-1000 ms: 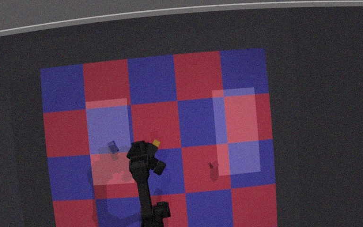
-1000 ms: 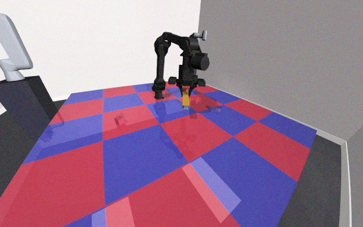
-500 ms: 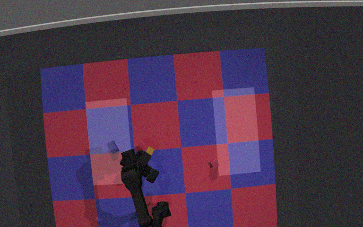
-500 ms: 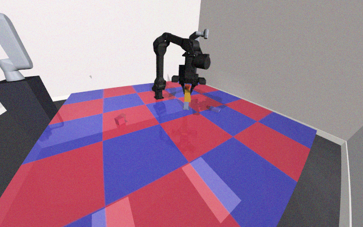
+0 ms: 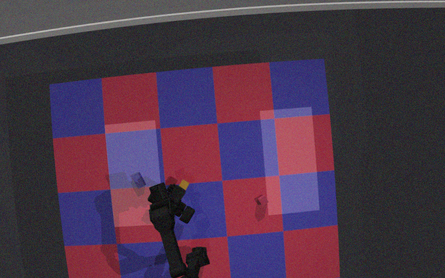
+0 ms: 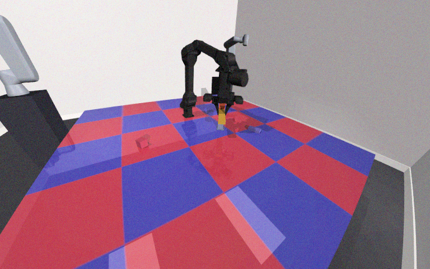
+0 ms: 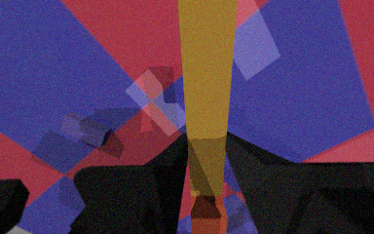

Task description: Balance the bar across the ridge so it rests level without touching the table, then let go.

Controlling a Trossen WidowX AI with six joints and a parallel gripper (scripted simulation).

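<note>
Our arm (image 5: 168,237) (image 6: 189,74) is matte black throughout, with slim straight links, bulky rounded joints, a stubby cylinder (as black as everything else) near the wrist, and an end effector (image 6: 222,110) (image 7: 205,136) with blocky carriages and dark, tapering, wedge-like fingers.

Bar (image 5: 183,184) (image 6: 221,118) (image 7: 207,73): yellow, orange at one end. Arm (image 5: 170,241) (image 6: 189,74): black. Tabletop (image 5: 187,96) (image 6: 164,173) (image 7: 28,63): red-and-blue checks. Small block (image 5: 261,199) (image 6: 143,143): red.
</note>
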